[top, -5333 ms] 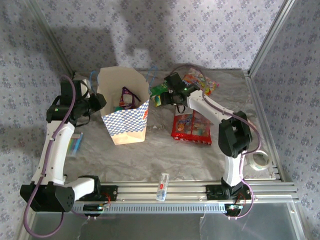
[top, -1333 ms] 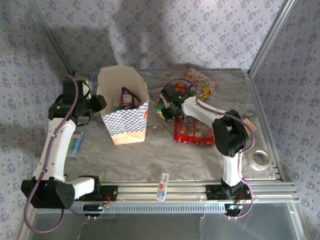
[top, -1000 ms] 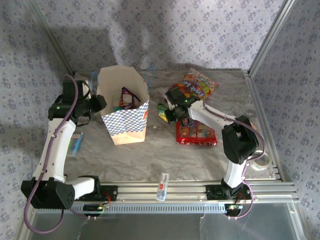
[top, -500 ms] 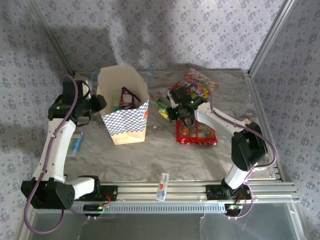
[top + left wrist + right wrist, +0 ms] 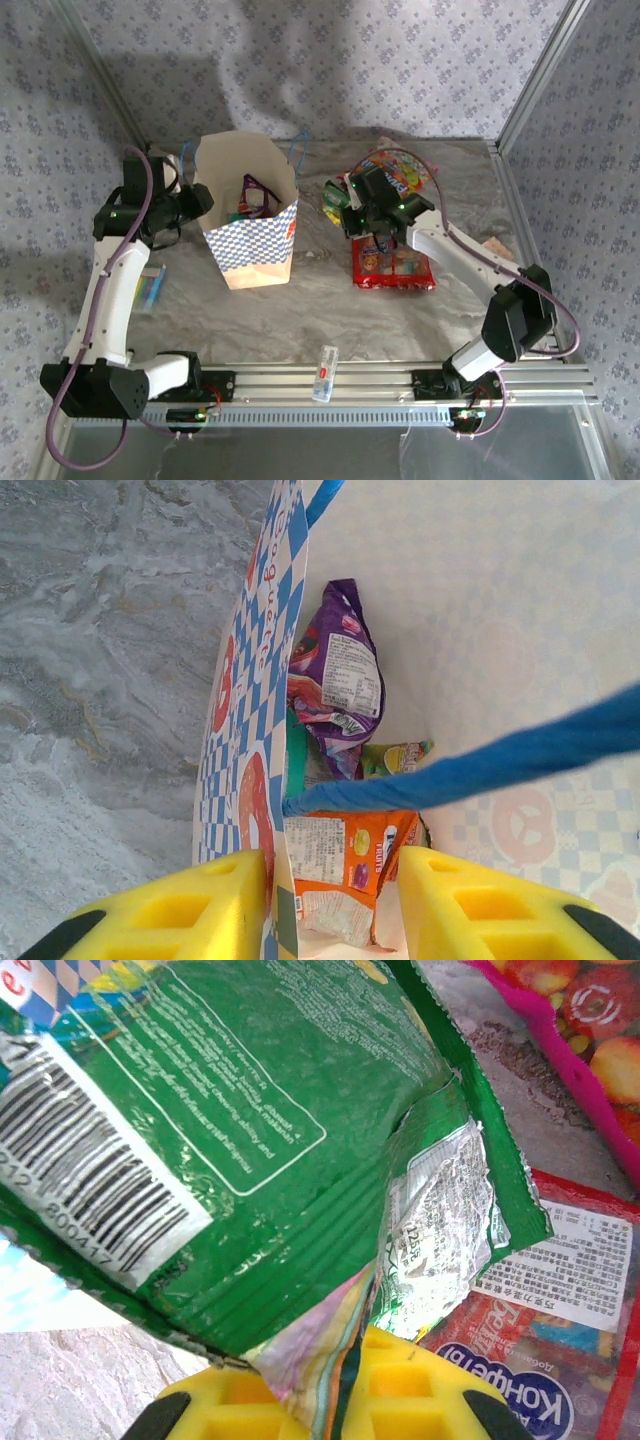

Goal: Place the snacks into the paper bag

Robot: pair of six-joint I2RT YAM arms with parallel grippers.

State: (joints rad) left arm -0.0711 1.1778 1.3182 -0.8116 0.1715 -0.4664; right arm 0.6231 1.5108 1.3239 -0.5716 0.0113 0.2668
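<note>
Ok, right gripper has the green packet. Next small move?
Probably carry the right gripper left until the green packet hangs over the open bag. The packet is pinched by one edge, right of the bag, and the left gripper straddles the bag's wall.

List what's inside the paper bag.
A purple packet, an orange packet and a bit of green wrapper lie inside the bag. Anything beneath them is covered.

Grey marbled counter (image 5: 300, 312) carrying the upright paper bag (image 5: 250, 228), a red packet (image 5: 390, 270) flat to its right, a pink-orange packet (image 5: 415, 175) near the far edge, and a teal packet (image 5: 151, 288) at left.
</note>
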